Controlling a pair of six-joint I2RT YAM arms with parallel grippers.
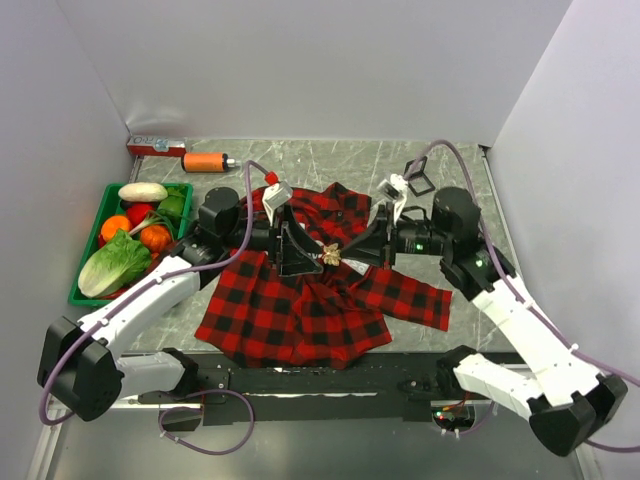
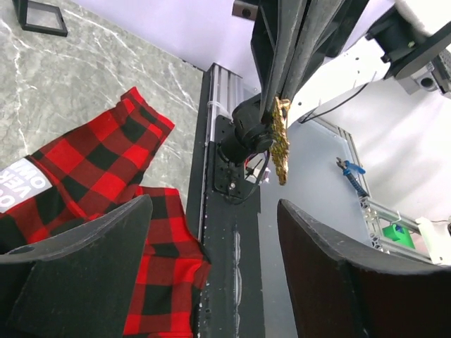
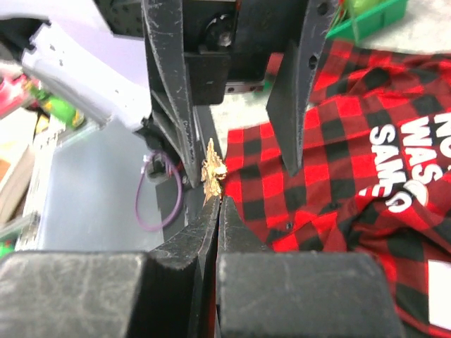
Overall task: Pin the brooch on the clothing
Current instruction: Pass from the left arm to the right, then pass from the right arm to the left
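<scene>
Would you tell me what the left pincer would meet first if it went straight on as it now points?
Most likely the brooch, held by the shut right pincer straight ahead of the open left pincer, though depth is unclear.

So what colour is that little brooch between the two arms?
Gold. The brooch shows best in the left wrist view.
</scene>
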